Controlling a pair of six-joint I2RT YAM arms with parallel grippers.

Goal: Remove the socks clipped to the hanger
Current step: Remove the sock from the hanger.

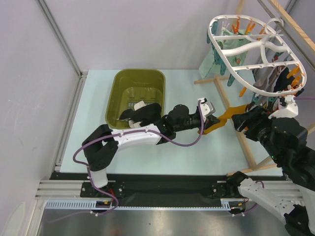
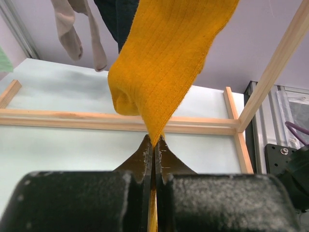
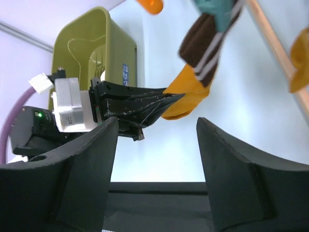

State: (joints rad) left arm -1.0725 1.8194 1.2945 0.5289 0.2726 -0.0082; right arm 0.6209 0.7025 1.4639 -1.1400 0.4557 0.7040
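The mustard-orange sock [image 2: 164, 63] is a thick, ribbed, soft knit. It slants between your two grippers above the right half of the counter [image 1: 88, 123], about midway between the near and far edges. Your left gripper [image 2: 153, 147] is clamped on the sock's narrow lower end, jaws pressed together with the fabric pinched between them. Your right gripper [image 3: 155, 126] sits just beside the sock with its fingers wide apart, holding nothing. The sock's upper end runs out of the left wrist view, and in the top view the right arm hides it. You cannot tell whether a peg holds it.

The step in hand looks like handing this sock to the right arm. The next move probably calls for closing the right gripper on the sock. You would then open the left gripper and let go of the sock with it.

Above and to the right hangs the hanger [image 1: 260, 45], a white oval ring over the far right corner. More socks dangle from it, among them a brown striped sock [image 3: 207, 46] and a beige sock [image 2: 72, 29]. The wooden rack [image 2: 96, 120] stands beneath the hanger. The tub sits left of centre toward the far edge, with black and white socks [image 1: 140, 110] inside.
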